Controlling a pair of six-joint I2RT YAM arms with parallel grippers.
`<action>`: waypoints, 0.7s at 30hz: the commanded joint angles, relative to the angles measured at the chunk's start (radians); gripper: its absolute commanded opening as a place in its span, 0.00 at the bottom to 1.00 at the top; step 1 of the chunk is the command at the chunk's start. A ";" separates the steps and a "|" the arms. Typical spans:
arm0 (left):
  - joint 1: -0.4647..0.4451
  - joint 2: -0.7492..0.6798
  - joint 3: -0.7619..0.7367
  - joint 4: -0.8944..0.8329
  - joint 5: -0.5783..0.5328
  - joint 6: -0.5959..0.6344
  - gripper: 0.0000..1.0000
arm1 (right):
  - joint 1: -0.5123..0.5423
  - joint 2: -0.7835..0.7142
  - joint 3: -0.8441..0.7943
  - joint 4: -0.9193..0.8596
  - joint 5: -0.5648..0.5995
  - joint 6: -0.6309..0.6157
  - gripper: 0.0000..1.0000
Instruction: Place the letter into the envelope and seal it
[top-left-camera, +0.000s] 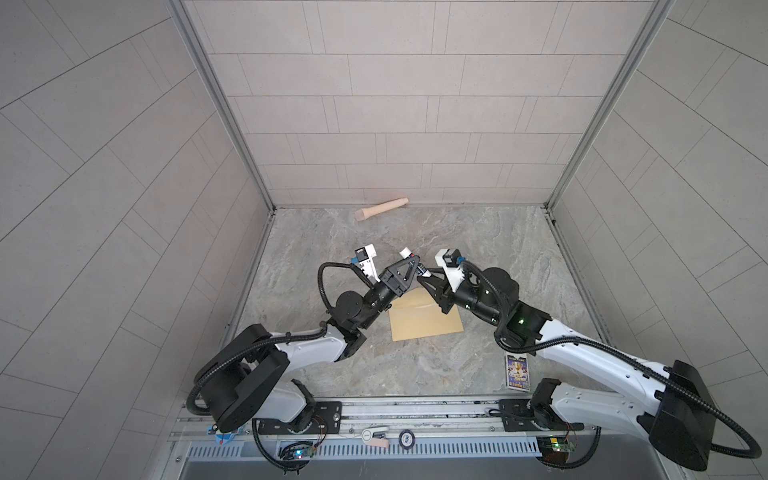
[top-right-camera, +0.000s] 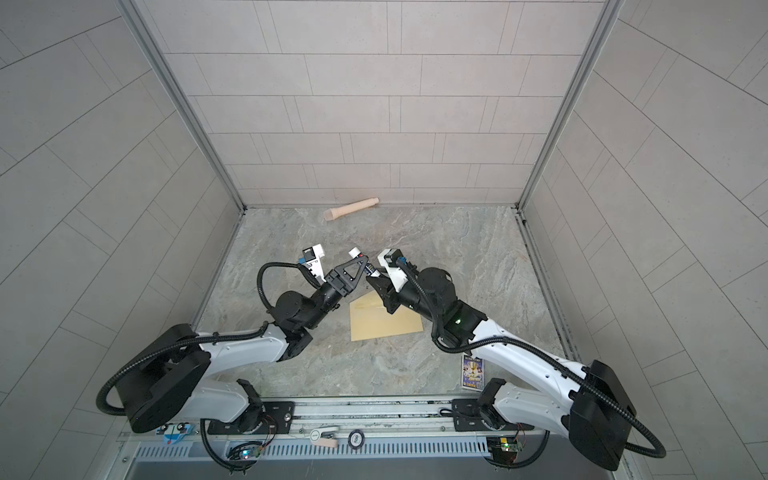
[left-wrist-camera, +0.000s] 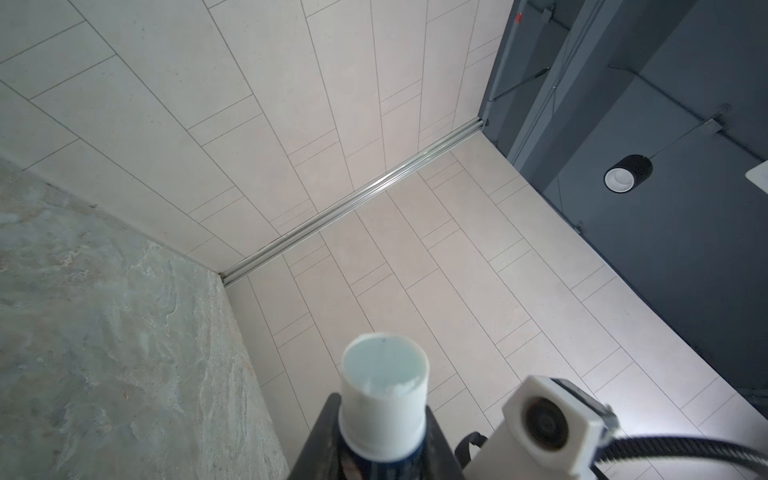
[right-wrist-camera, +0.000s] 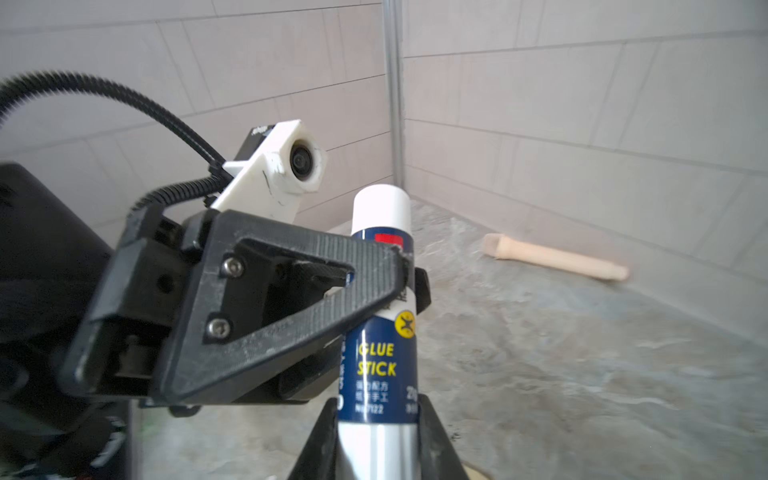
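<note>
Closest to the right wrist camera stands a cylindrical glue stick (right-wrist-camera: 380, 365) with a dark blue label, yellow lettering and a white cap. The right end effector (right-wrist-camera: 378, 440) grips the lower, silver part of the tube. One black finger lies against each side, with no gap visible. The left end effector (right-wrist-camera: 409, 276) clamps the same glue stick higher up, just below the cap, with its triangular black fingers closed to the width of the tube.

In both top views the left end effector (top-left-camera: 415, 262) (top-right-camera: 365, 261) and the right end effector (top-left-camera: 422, 276) (top-right-camera: 372, 280) meet tip to tip above the grey marble-patterned table (top-left-camera: 498, 270). The glue stick spans both grips. Its cap end points away from the robot bases.

The long yellow-tan paper envelope (top-left-camera: 424, 324) (top-right-camera: 382, 324) lies flat on the table, below the two end effectors and on their near side, toward the bases. The wrist of the right end effector covers its far right corner. A fold line crosses the envelope near its far edge, and the part beyond that line narrows toward the end effectors.

A beige wooden peg (top-left-camera: 381, 208) lies beyond both end effectors, against the far wall. A small purple-and-blue printed card box (top-left-camera: 518, 372) lies well apart from the right end effector, beside the right forearm.
</note>
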 joint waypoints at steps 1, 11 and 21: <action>-0.002 0.014 0.004 -0.061 0.032 0.051 0.00 | -0.045 -0.005 0.136 -0.014 -0.462 0.220 0.01; -0.001 0.016 0.014 -0.061 0.042 0.056 0.00 | -0.116 0.032 0.383 -0.603 -0.631 -0.097 0.29; -0.002 0.011 -0.034 -0.059 -0.102 -0.076 0.00 | -0.056 -0.248 -0.056 -0.085 0.171 -0.412 0.68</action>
